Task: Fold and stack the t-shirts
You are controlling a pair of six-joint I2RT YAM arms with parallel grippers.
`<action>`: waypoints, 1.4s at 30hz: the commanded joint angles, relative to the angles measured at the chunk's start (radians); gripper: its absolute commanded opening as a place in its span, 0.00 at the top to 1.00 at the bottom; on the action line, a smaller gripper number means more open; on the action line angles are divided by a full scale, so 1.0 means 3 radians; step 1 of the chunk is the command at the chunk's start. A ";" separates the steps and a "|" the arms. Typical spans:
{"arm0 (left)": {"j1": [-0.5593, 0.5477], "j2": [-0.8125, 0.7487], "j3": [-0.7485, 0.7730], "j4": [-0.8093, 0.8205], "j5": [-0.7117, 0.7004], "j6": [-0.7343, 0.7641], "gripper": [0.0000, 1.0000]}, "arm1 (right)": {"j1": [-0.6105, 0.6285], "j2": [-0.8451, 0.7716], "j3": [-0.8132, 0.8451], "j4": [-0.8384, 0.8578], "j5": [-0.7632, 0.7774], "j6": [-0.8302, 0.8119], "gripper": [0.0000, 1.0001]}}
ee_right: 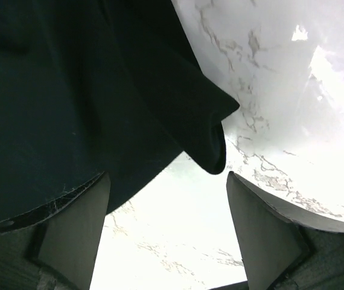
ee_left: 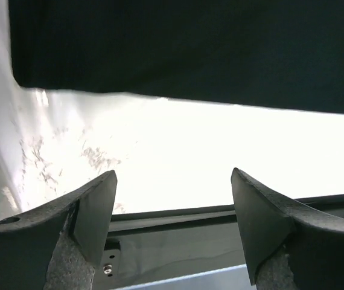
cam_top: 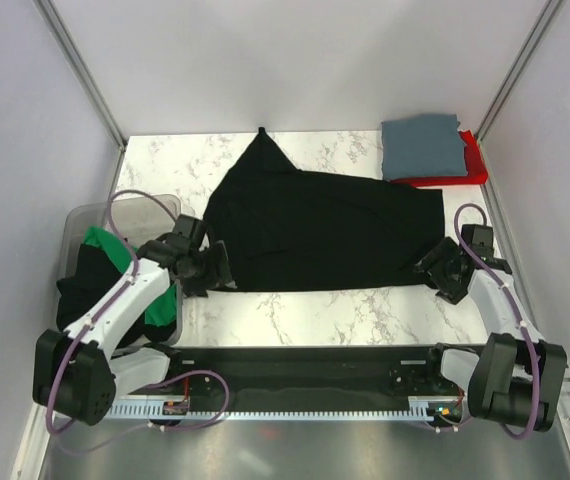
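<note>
A large black t-shirt (cam_top: 315, 225) lies spread across the middle of the marble table, one sleeve pointing to the far edge. My left gripper (cam_top: 215, 270) is open and empty at the shirt's near left corner; the left wrist view shows the shirt's edge (ee_left: 190, 54) above the fingers. My right gripper (cam_top: 433, 270) is open and empty at the shirt's near right corner (ee_right: 211, 139). A folded slate grey-blue shirt (cam_top: 423, 147) lies on a folded red shirt (cam_top: 465, 172) at the far right. A green shirt (cam_top: 115, 255) and another black one (cam_top: 90, 290) sit in the bin.
A clear plastic bin (cam_top: 155, 207) stands at the left edge beside the left arm. A black rail (cam_top: 305, 370) runs along the table's near edge between the arm bases. Grey walls close in the table on both sides.
</note>
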 commanded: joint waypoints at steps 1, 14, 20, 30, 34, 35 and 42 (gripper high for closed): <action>0.0019 0.0083 -0.0314 0.0466 0.0210 -0.0226 0.16 | -0.0017 0.0125 -0.0043 0.0185 -0.0154 -0.0027 0.15; 0.0913 -0.0275 -0.0274 0.0159 -0.0536 -0.0451 0.16 | -0.0584 0.0902 0.0263 0.0466 0.0153 -0.0314 0.12; 0.1624 -0.0208 -0.0054 0.0097 -0.0455 -0.0190 0.19 | -0.0652 0.0816 0.0503 0.0395 0.0801 -0.0334 0.06; 0.0508 -0.0413 -0.0243 0.0133 -0.0735 -0.0583 0.26 | 0.0109 -0.0006 0.0856 0.0027 0.1445 -0.0390 0.02; -0.0108 -0.0214 -0.0177 0.0113 -0.0986 -0.0859 0.25 | 0.0540 -0.0278 0.0796 -0.0178 0.1524 -0.0360 0.02; -0.0154 -0.0178 -0.0176 0.0118 -0.0981 -0.0885 0.25 | 0.0540 -0.0309 0.0745 -0.0234 0.1447 -0.0329 0.02; -0.0196 -0.0050 -0.0365 0.0256 -0.0925 -0.0998 0.23 | 0.0535 -0.0402 0.0105 0.0000 0.0813 -0.0115 0.08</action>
